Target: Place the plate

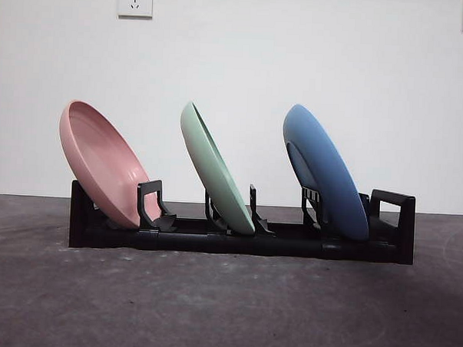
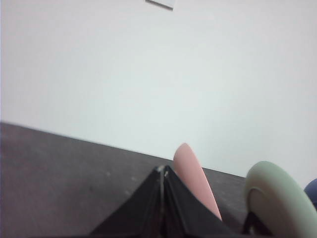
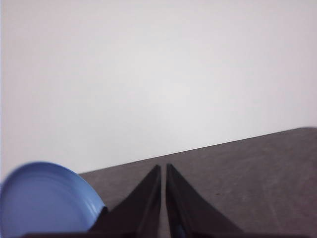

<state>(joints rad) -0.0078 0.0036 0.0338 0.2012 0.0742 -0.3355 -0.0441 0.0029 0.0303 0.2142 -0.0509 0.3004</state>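
Pink plate [image 1: 101, 160] racked, near left tool [image 2: 163, 171] | both tools clenched, empty

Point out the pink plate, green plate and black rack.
pink plate [image 1: 101, 162]: front view, middle of its concave face.
green plate [image 1: 216, 173]: front view, middle of its edge-on body.
black rack [image 1: 290, 245]: front view, bare base rail.

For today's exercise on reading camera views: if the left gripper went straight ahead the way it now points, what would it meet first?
Probably nothing close: ahead of the shut left gripper lie bare table and the wall. The pink plate stands just beside that line, though depth is unclear, so a graze is possible.
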